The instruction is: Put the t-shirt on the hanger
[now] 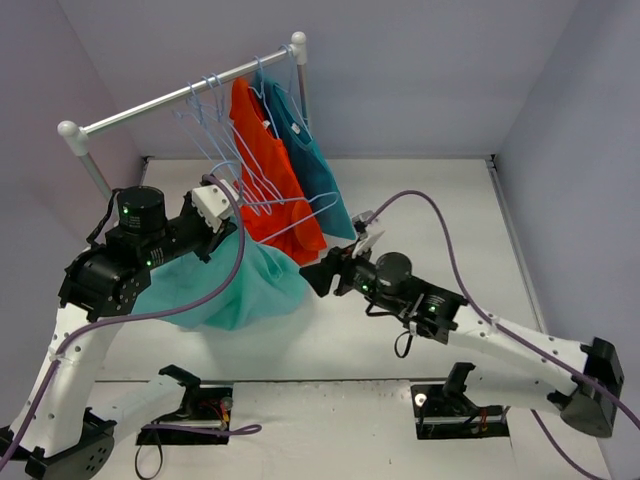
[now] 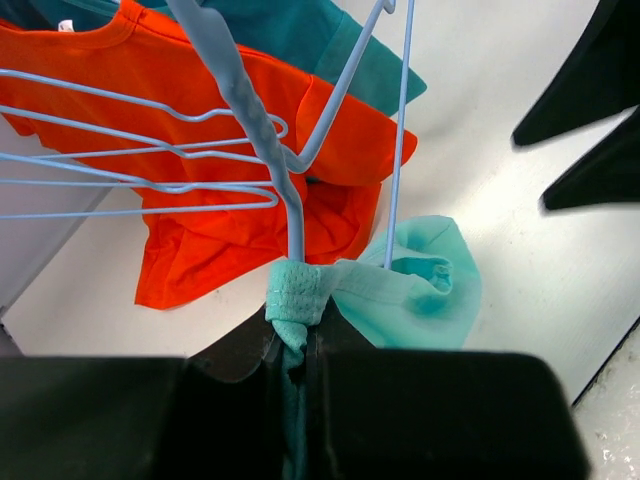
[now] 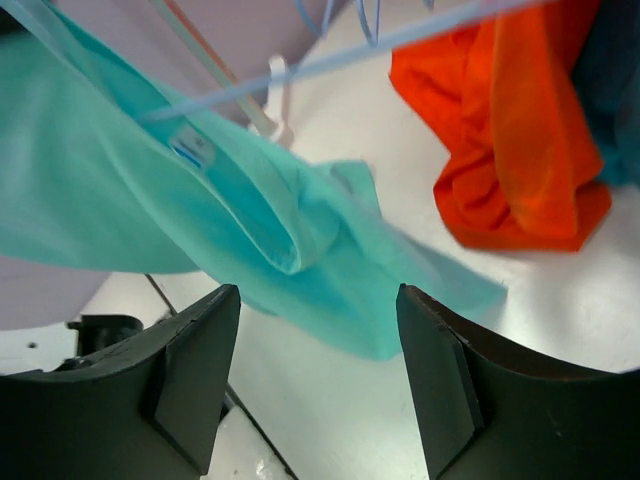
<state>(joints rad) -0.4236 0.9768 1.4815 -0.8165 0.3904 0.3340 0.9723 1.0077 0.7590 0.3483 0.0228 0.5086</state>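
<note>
the rack (image 1: 180, 100) stands at the back with the orange shirt (image 1: 275, 185) on it. the t-shirt (image 1: 240, 290) hangs low just in front. your left gripper (image 2: 305, 335) is closed on the collar hem, right where the hanger (image 2: 262, 130) wire meets the cloth, probably to keep both together. your right gripper (image 3: 320, 370) is partly open and empty, facing the cloth; i think it is ready to pull it.

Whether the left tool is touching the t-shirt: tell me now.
Touching. The left wrist view shows the left tool closed on a bunched fold of the t-shirt.
</note>
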